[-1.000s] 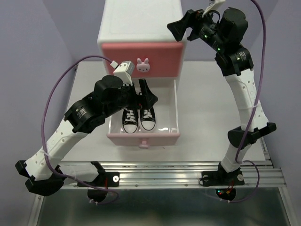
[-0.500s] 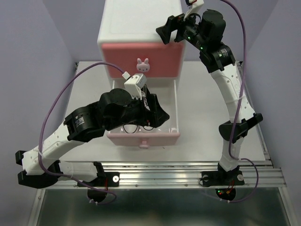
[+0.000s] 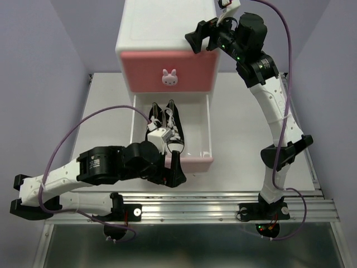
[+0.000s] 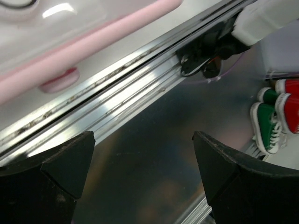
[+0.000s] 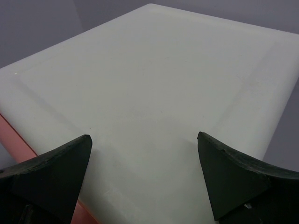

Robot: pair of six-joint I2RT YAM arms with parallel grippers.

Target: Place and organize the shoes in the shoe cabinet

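Top external view: wide, empty jaws and two shoes in the drawer.
Your left jaws gape empty over the desk's (image 3: 242, 131) front rail, and your right jaws, equally wide, hover above the white shoe cabinet (image 3: 167, 33). Only overhead shows two black shoes (image 3: 175, 133) side by side in the open, paler pink drawer (image 3: 198, 161). Only the left wrist catches green and red sneakers (image 4: 267, 131) off the desk.

white shoe cabinet (image 3: 162, 28), upper pink drawer (image 3: 192, 70) shut, lower drawer (image 3: 210, 131) open, two black sneakers (image 3: 173, 125) side by side inside
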